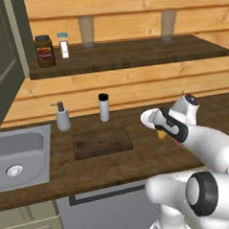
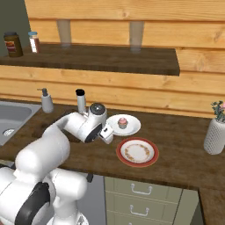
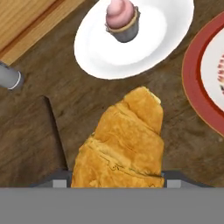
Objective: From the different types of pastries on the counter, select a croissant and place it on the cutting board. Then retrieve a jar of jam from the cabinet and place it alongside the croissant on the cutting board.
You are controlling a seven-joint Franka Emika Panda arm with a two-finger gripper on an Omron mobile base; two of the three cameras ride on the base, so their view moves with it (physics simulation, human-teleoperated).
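A: Item one, croissant (image 3: 120, 144): we have the gripper (image 3: 117, 177) clamped on it, lifted above the counter (image 1: 152, 157) near the white cupcake plate (image 2: 132, 127); the red-rimmed plate (image 2: 137, 152) sits bare.

B: Step: carrying it to the cutting board (image 1: 102, 141). Next we judge a leftward swing, then lowering.

A: Arm pose: forearm stretched forward, wrist bent down. Jam jar: not yet fetched.

No readable text; brown jar (image 1: 44, 51) red label too blurred.
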